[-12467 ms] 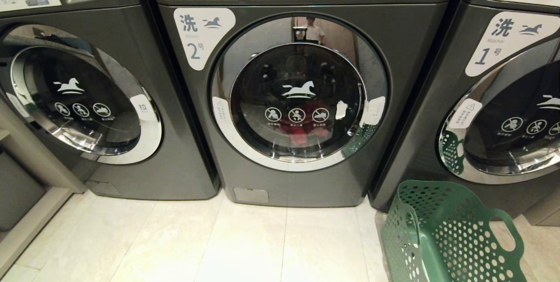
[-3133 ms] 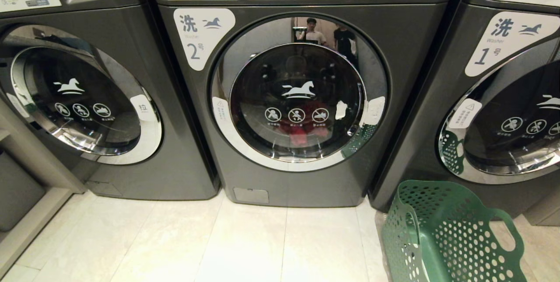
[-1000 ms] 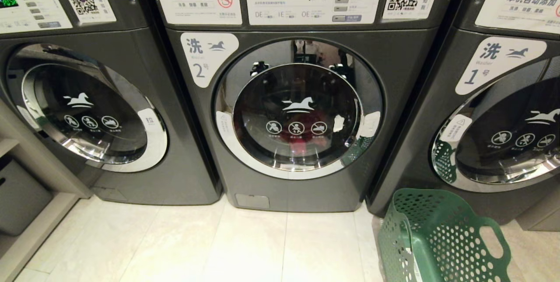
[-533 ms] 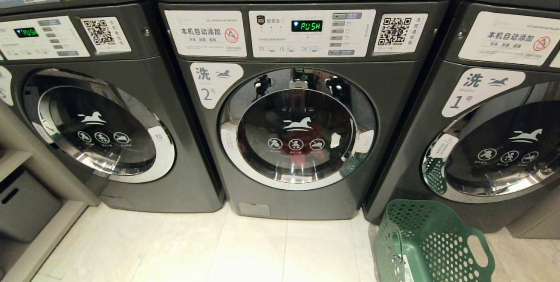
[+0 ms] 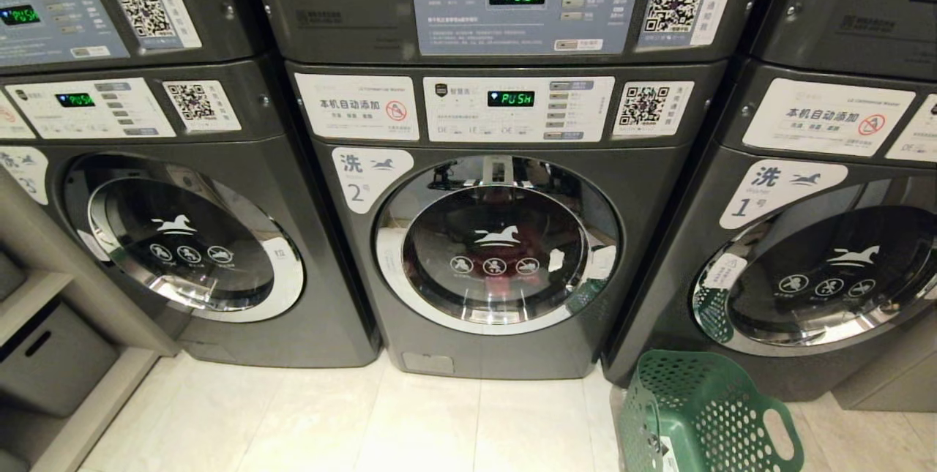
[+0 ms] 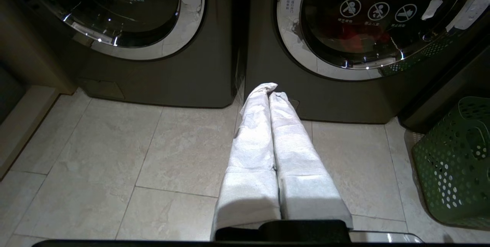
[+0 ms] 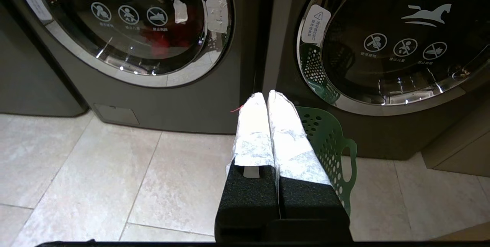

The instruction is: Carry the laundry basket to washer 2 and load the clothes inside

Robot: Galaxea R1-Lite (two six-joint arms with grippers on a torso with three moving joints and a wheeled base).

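We see the laundry basket (image 5: pixel 706 413) standing on the floor at the lower right of the head view, just in front of the gap between washer 2 (image 5: pixel 498 238) and the washer labelled 1 (image 5: pixel 812 260). No garments show in the part of the basket we can see. Washer 2 fills the centre of the frame; its round door (image 5: pixel 496 251) is closed, and through the glass a patch of red (image 5: pixel 505 241) shows, the clothes (image 6: pixel 354 40) inside the drum. Its white label with the blue 2 (image 5: pixel 370 175) sits at the door's upper left, and a green display (image 5: pixel 511 98) reads PUSH on the panel above.

A third grey washer (image 5: pixel 183 245) stands at the left, and stacked machines (image 5: pixel 512 4) run across the top. The floor (image 5: pixel 329 421) is pale, glossy stone tile with thin joints. At the far left a low shelf (image 5: pixel 66 384) holds a grey bin.

Neither arm enters the head view. In the wrist views our left gripper (image 6: pixel 268 92) hangs above the tiles before washer 2, its white-wrapped fingers (image 6: pixel 252 139) pressed together on nothing. Our right gripper (image 7: pixel 266 95) hangs near the basket, fingers likewise together and empty.
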